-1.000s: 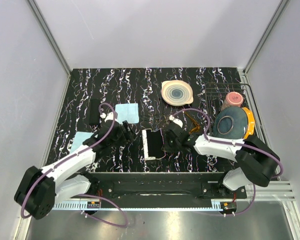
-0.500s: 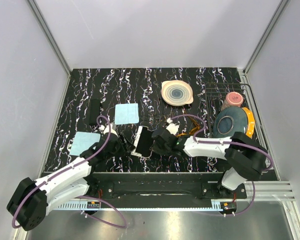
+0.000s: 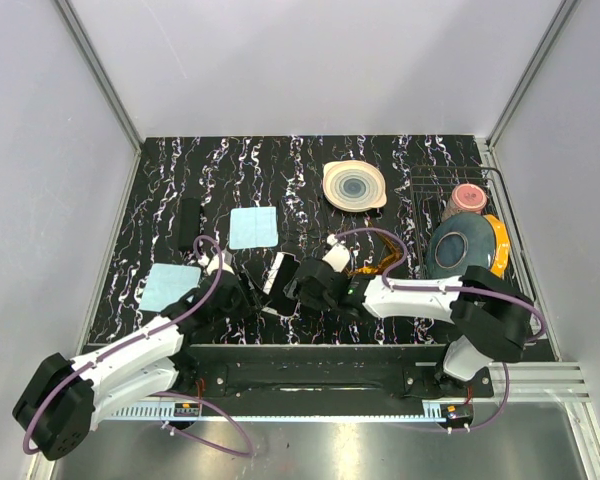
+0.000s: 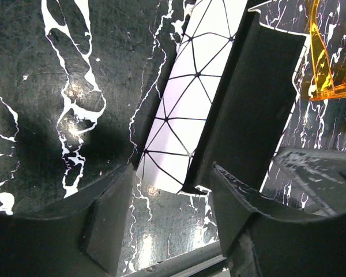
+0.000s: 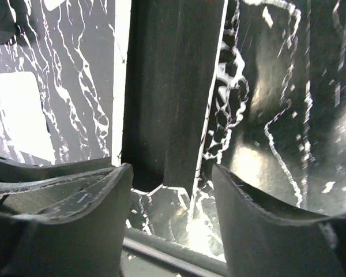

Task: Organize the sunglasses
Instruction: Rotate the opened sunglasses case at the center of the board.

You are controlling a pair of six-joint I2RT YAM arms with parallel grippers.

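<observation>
Where the two arms meet near the front edge of the table (image 3: 180,170), a white box (image 3: 277,277) with a black lining is seen lying open on the black, white-veined surface. The left fingers (image 4: 106,231) are held apart and released, with the near end of the box lying just ahead of the gap between them and nothing clasped. In the left wrist view the outer face of the box is marked with thin black triangles. The right fingers (image 5: 86,219) are likewise spread and released, and the dark panel of the box is seen ahead of their gap from the opposite side. The sunglasses (image 3: 377,263), amber-orange in colour, are found on the table outside the box, just beyond the right arm and between the box and the dish rack (image 3: 425,195). They are partly hidden by the arm and its cable. An amber part of them is also caught at the upper right of the left wrist view. Farther back are shown a round plate (image 3: 354,186), pale blue cloths (image 3: 253,227) and a flat black case (image 3: 189,222). A dark blue plate (image 3: 458,250) and a pink cup (image 3: 467,197) are held in the rack.
</observation>
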